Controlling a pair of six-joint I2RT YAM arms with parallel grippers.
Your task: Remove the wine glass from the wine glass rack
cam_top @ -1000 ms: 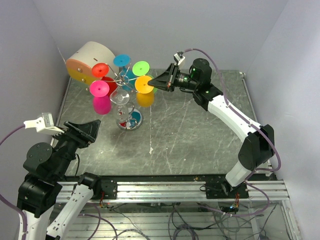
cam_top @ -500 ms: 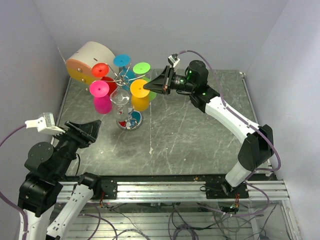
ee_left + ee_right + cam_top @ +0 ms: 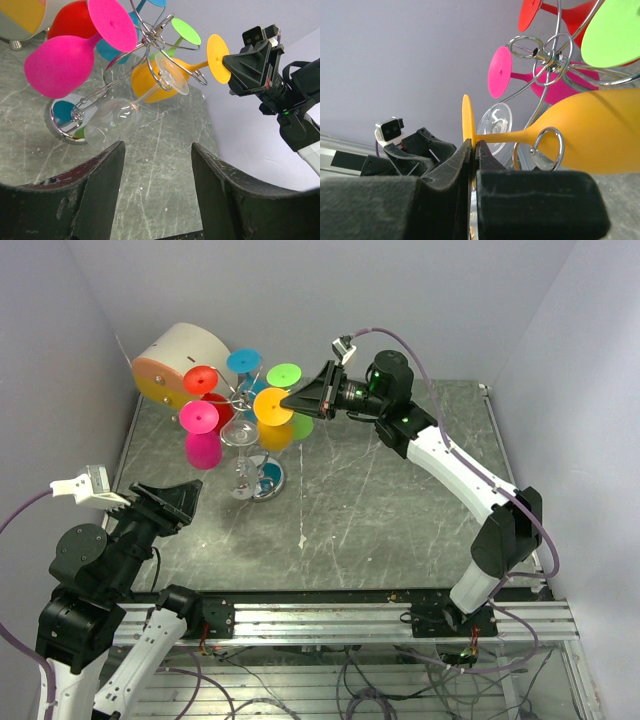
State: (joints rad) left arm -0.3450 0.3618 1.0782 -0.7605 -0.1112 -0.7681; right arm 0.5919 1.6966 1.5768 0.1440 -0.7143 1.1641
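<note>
Right end effector [image 3: 473,150]: fingers pressed together, pinching the edge of the orange wine glass's foot disc.

Glass location: at the wine glass rack [image 3: 265,483], on its right side and raised above the bench [image 3: 380,510]. It sits among the pink [image 3: 199,418], red [image 3: 201,380], blue [image 3: 243,361], green [image 3: 284,374] and clear [image 3: 238,432] glasses.

Long axis:
- It runs from foot to bowl.
- The foot points outward toward the right arm, and the bowl points inward toward the rack's stem.
- In the right wrist view the foot shows edge-on at left, the stem crosses nearly level, and the bowl fills the right.
- In the top view the foot disc faces the camera with the bowl below it.
- A curled wire ring lies just beside where the stem meets the bowl. The right arm is still holding the glass.

Left end effector [image 3: 157,147]: fingers spread wide, nothing between them. It is raised at the near-left, pointing at the rack from well apart.

Change over the last second:
- The right end effector and the orange foot disc have both shifted left, closer to the rack's hub.
- The bowl has moved with them.
- The left arm, the rack base and the beige drum [image 3: 175,360] are unchanged.
</note>
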